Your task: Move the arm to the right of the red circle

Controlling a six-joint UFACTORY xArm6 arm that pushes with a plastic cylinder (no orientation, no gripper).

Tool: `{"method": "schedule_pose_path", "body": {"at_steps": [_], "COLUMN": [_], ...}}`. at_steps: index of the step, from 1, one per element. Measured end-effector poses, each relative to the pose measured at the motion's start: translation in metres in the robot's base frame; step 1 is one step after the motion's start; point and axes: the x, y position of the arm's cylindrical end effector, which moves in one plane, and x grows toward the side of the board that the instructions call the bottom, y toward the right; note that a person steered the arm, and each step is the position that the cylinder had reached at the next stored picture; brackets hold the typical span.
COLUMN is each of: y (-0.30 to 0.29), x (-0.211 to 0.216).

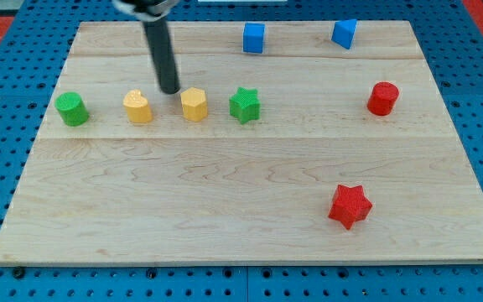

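Eight blocks on the board (225, 210), and my tip (171, 90) is planted over on the view's left half, right in the gap between the two yellow pieces. The rod (161, 50) comes down from the view's top edge, leaning slightly, and its end sits just above the line of blocks, a touch nearer the yellow hexagon (194, 104) than the yellow heart (138, 106). Whether it is touching either one, I cannot tell; it looks just clear of both. Nothing is held here, of course: it is a bare rod with no jaws, only a point on the wood.

Along that same row, the green cylinder (72, 109) stands furthest toward the view's left, then the heart, then the hexagon, then the green star (245, 105) just beside the hexagon on its right side.

Now the red circle (383, 98): it stands well apart from all that, far over on the view's right, near the board's right edge and roughly level with the row. My tip is well to its left, with the hexagon and the star between them.

Up at the view's top, the blue cube (253, 38) sits near the middle and a second blue block (345, 33), tilted, further right. Down toward the view's bottom right, the red star (349, 206) stands alone.
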Motion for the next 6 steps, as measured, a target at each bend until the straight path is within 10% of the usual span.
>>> {"method": "schedule_pose_path", "body": {"at_steps": [2,4,6], "y": [0.151,0.371,0.324], "x": [-0.050,-0.004,0.041]}}
